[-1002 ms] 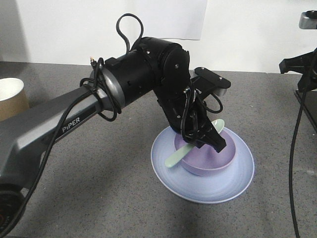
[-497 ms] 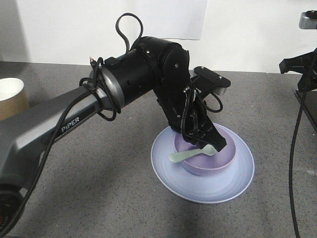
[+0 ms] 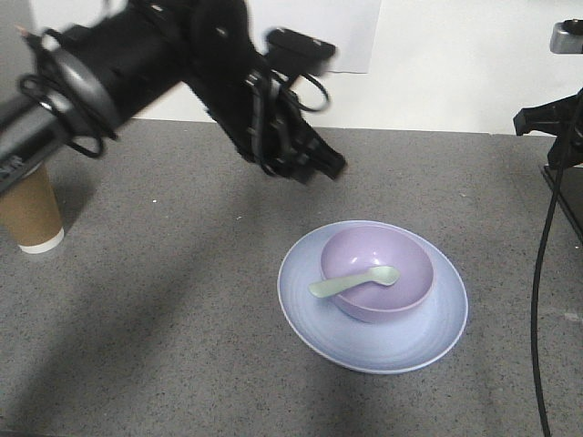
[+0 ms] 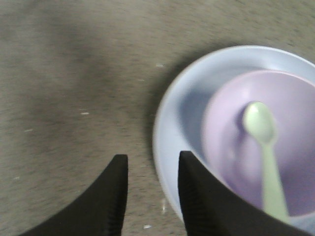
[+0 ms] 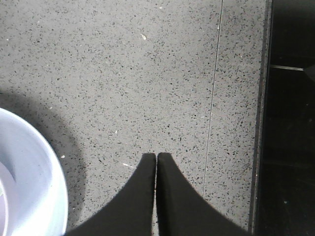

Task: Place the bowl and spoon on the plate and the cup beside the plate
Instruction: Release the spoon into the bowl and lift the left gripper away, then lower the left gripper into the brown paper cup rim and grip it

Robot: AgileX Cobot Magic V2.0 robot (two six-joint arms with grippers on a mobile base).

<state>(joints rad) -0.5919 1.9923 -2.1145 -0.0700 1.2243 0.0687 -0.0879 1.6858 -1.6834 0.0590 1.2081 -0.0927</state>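
- Blurring hides detail on the left gripper (image 3: pixel 314 164); its jaws stand parted, empty
- Left arm (image 3: pixel 100 64) hides the rim of the cup (image 3: pixel 32 214)
- Right gripper (image 5: pixel 156 158) jaws pressed together, empty

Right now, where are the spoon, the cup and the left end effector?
spoon (image 3: pixel 352 281), front-facing view, middle of its handle.
cup (image 3: pixel 32 209), front-facing view, brown side wall.
left end effector (image 4: pixel 151 160), left wrist view, gap midway between its open fingertips.

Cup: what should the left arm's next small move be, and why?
Probably swing the left gripper, open and empty, over to the cup: the spoon lies in the bowl on the plate, but the cup stands far from it.
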